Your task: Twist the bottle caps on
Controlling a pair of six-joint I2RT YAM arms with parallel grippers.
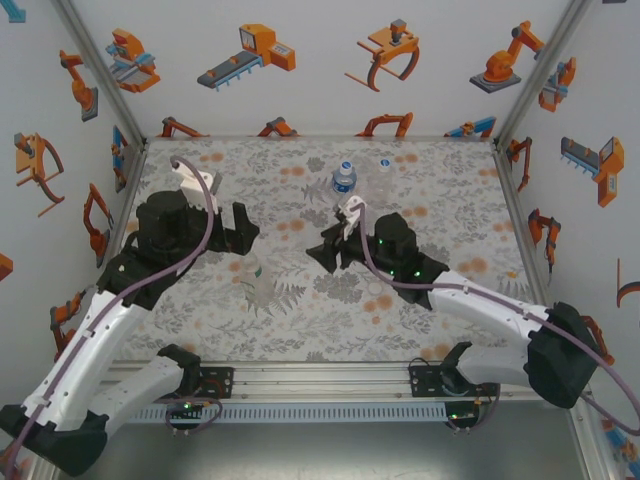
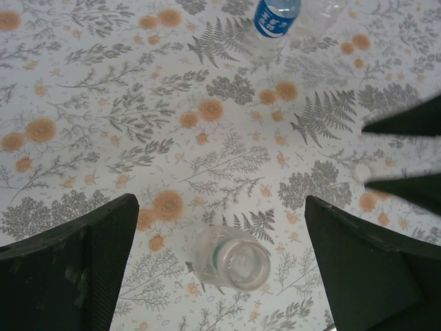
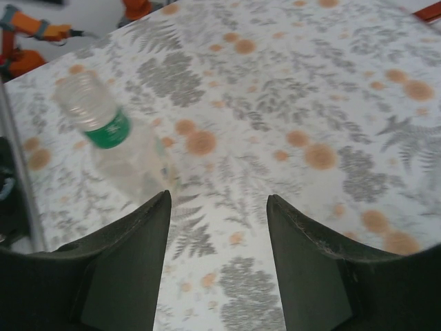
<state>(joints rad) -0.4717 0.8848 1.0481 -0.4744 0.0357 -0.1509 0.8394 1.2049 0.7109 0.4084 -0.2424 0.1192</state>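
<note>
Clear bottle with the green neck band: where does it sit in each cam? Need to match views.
Top external: clear bottle left of centre on the table cover.
Left wrist: clear bottle bottom centre, seen from above.
Right wrist: clear bottle upper left, green band facing the camera.
Shared landmark: grey fern leaf printed beside its base.

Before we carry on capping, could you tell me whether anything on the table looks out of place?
Nothing looks spilled. One white cap lies loose on the cloth, apart from the plain bottle, which stands upright with its mouth open.
</note>
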